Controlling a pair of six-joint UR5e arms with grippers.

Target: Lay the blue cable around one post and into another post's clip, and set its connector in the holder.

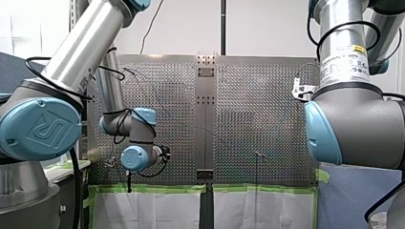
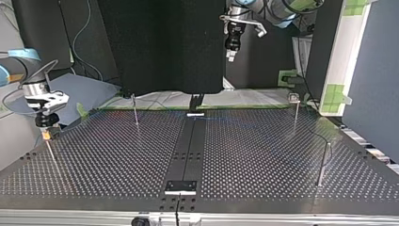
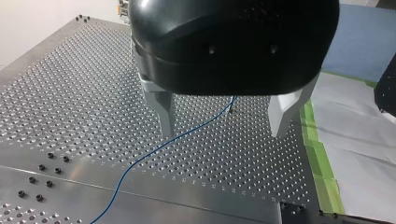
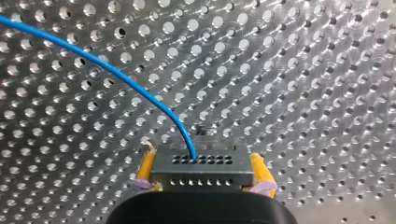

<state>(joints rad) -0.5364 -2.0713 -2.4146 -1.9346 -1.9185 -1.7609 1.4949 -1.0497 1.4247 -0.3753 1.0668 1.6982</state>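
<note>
In the right wrist view my right gripper [image 4: 201, 161] is shut, its yellow pads [image 4: 146, 168] clamped on a grey multi-hole connector [image 4: 201, 171]. The blue cable [image 4: 116, 74] leaves the connector and arcs away over the perforated plate. At the top view's left, the same gripper [image 2: 45, 134] hangs just above a thin post [image 2: 51, 153]. My left gripper [image 3: 224, 123] stands open, high above the plate. The blue cable [image 3: 154, 149] runs on the plate below and between its metal fingers [image 3: 166, 112], toward a thin post [image 3: 231, 105]. In the top view, my left gripper [image 2: 230, 55] hangs far back.
More thin posts [image 2: 135, 112] [image 2: 322, 162] stand on the perforated table [image 2: 263, 155]; one at the back right carries a clip [image 2: 294, 97]. A dark centre strip [image 2: 188, 150] ends in a small bracket [image 2: 180, 186] at the near edge. Green tape and paper edge the table.
</note>
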